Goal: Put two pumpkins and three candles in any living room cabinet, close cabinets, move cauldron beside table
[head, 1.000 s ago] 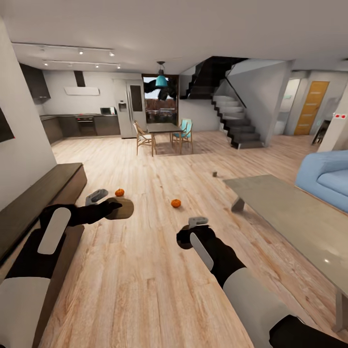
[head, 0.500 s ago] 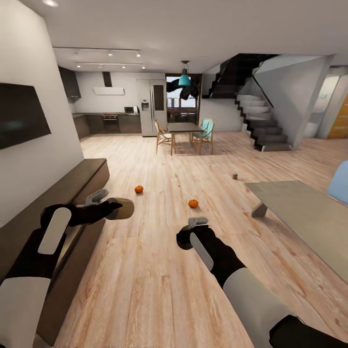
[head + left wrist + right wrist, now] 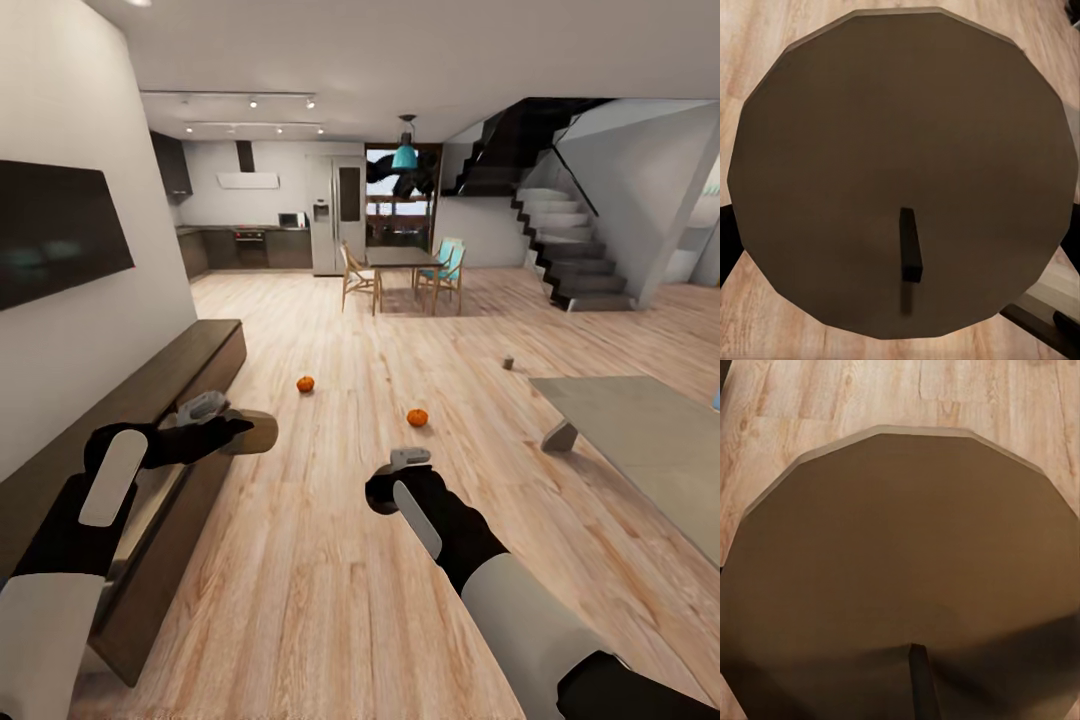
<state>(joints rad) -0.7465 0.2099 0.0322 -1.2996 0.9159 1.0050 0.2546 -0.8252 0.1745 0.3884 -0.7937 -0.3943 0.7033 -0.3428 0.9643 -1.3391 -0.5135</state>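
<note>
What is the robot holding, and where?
Two brown candles. The left gripper clamps the left candle by its side; the right gripper has the right candle, hold hidden.

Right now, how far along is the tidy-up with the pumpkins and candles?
Nothing looks stored yet. In hand: the left gripper holds one candle, and the right gripper appears to hold a second candle. Left: both go into the cabinet, then the near pumpkin and far pumpkin from the floor, plus the third candle, closing up, and the cauldron.
</note>
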